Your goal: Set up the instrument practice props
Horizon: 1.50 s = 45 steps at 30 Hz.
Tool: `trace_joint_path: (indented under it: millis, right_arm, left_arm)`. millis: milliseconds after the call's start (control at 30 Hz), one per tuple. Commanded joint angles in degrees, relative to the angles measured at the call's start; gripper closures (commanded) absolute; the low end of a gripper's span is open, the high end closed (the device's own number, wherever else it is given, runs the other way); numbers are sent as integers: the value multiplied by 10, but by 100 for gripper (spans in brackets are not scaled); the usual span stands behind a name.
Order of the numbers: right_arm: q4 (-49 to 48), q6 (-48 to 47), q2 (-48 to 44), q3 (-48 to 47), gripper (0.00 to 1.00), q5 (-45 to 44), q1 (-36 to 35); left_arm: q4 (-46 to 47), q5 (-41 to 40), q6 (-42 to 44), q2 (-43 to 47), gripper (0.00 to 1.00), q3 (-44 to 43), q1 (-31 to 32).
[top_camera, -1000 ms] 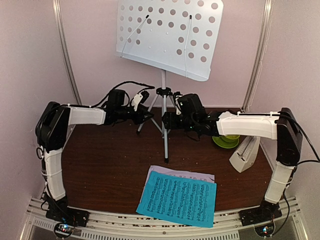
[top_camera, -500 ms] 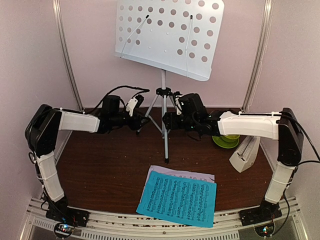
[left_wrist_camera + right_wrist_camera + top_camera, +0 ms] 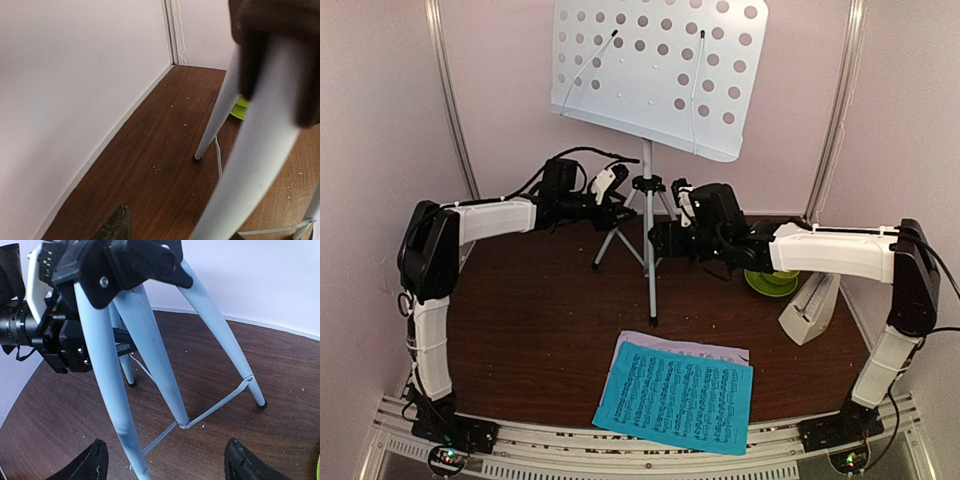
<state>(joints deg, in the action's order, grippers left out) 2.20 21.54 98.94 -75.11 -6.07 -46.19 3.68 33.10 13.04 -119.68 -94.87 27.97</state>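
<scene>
Your music stand [image 3: 648,215] stands at the back middle of the brown surface [image 3: 530,330]. Its grey tripod legs [image 3: 150,360] are spread, with their feet down on the wood. The pale perforated desk [image 3: 660,70] sits tilted at the top of the pole, in front of the back wall [image 3: 510,120].

Your left claw [image 3: 617,212] is up against the stand's left-hand leg, high on it. In its own wrist view that leg is a blur right at the lens and only one dark fingertip [image 3: 116,226] shows. So I cannot tell whether it is pinching the leg or just lying beside it.

Your right claw [image 3: 167,467] faces the tripod from the right side, high up. Its fingertips [image 3: 92,462] are spread wide and grip nothing. The nearest leg runs down between them, closer to the left-hand tip in that view.

The cyan music sheet [image 3: 675,395] lies flat at the near edge of the surface, on top of the lilac music sheet [image 3: 720,352], which shows only as a strip along the far side. The cream metronome [image 3: 810,312] is at the right, below your right forearm. It sits just beside the lime-green cup and saucer [image 3: 770,283].
</scene>
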Motion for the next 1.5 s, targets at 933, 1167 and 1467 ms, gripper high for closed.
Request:
trace_joint_path:
  millis: [933,1167,1467]
  right_arm:
    - [-80,-38,-32,41,13,78,17]
    - [-104,-56,-29,67,12,89,18]
    - [-155,-76,-17,102,23,104,24]
  left_arm:
    - [127,-266,-115,141,100,216,90]
    - [133,-324,-138,141,100,232,134]
    - [147,-347,-174,141,100,242,144]
